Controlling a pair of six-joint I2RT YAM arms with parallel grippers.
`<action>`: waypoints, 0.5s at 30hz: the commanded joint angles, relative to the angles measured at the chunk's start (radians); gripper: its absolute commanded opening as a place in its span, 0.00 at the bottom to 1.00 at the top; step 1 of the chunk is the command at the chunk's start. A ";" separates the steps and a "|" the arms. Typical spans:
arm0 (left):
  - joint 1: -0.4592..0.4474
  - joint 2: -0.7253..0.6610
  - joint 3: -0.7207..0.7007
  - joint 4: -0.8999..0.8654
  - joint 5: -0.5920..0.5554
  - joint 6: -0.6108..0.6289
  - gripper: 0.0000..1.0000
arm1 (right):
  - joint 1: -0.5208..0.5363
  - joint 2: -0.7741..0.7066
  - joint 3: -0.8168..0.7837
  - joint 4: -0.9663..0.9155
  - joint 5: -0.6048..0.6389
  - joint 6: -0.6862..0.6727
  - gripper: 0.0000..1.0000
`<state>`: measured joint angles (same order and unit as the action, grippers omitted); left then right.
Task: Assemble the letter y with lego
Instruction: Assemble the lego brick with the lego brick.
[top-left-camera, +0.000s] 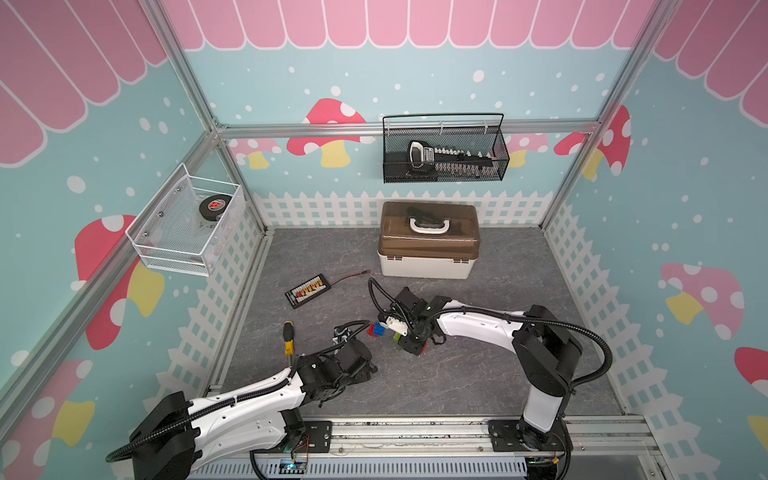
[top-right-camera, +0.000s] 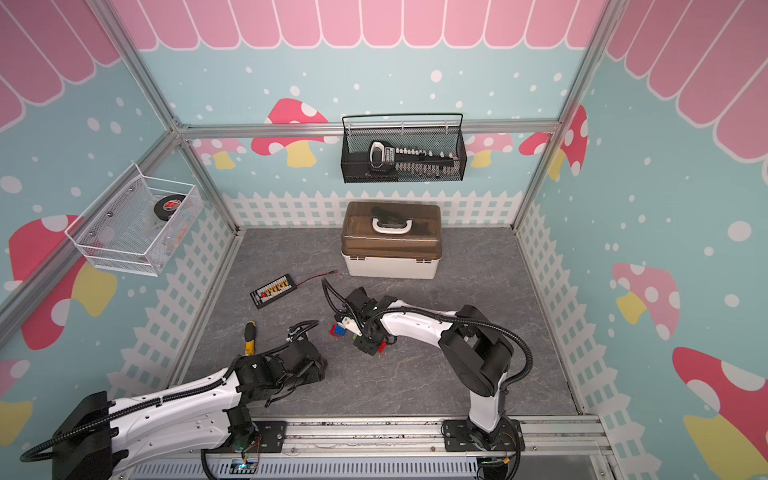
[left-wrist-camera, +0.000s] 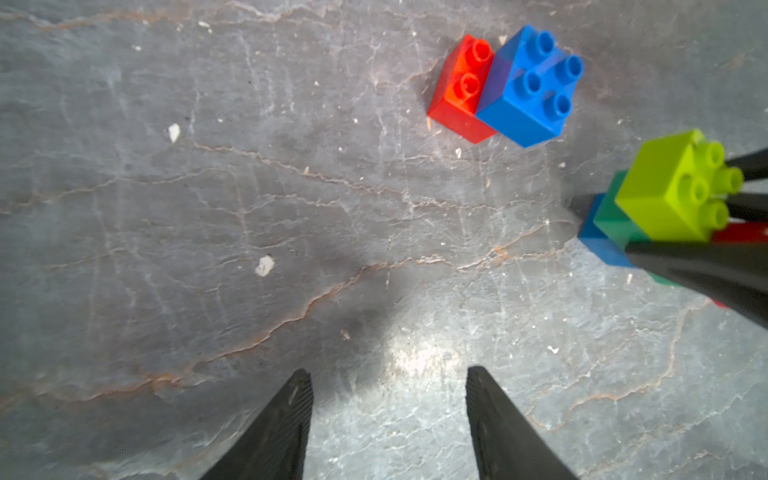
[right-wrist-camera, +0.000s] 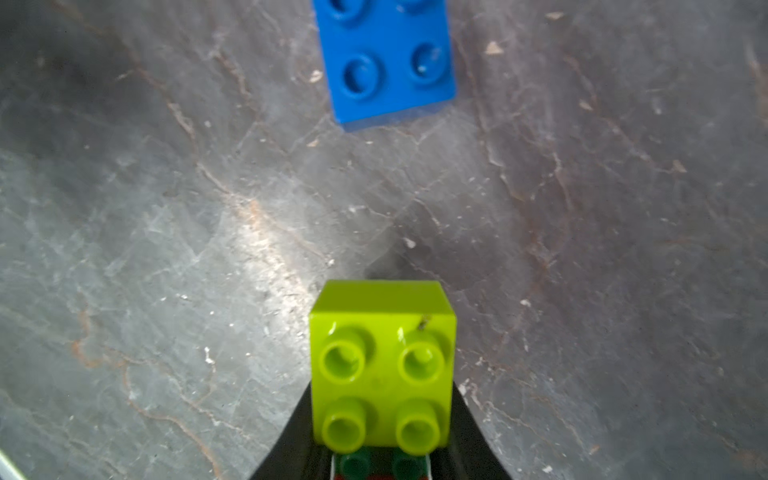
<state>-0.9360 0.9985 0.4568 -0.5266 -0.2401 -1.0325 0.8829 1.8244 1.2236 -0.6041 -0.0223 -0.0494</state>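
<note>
The right hand is pressed shut on the unfinished letter y, its dark fingers pinching the stack from both sides. The lime brick forms the end pointing away from the hand, studs facing that arm's wrist camera. It sits on the dark green bar. A blue block shows under the bar and a strip of red shows behind the lime. I cannot tell whether the stack touches the table or hangs just above it. In both top views it sits near the middle of the table, in front of the carry case with the brown lid. Near the stack but apart from it lie two more pieces of the lego. The loose blue brick touches the loose red brick and hides part of it, so only two red studs show. I cannot tell whether they are pressed together. The left hand is spread, with only bare table between its fingers, and it is close to both groups of bricks. A yellow-handled screwdriver lies beside the left arm. A small black board with a red wire lies farther back.
</note>
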 joint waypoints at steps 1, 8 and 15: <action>0.011 0.009 0.037 0.002 -0.012 0.010 0.61 | -0.012 0.023 0.020 -0.039 0.037 0.015 0.24; 0.020 0.024 0.048 0.007 -0.005 0.025 0.61 | -0.012 -0.005 0.033 -0.044 0.015 0.034 0.36; 0.026 0.041 0.059 0.014 0.006 0.037 0.61 | -0.012 -0.045 0.049 -0.058 0.016 0.041 0.45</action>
<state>-0.9180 1.0348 0.4816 -0.5217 -0.2344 -1.0050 0.8696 1.8175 1.2423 -0.6327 -0.0002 -0.0120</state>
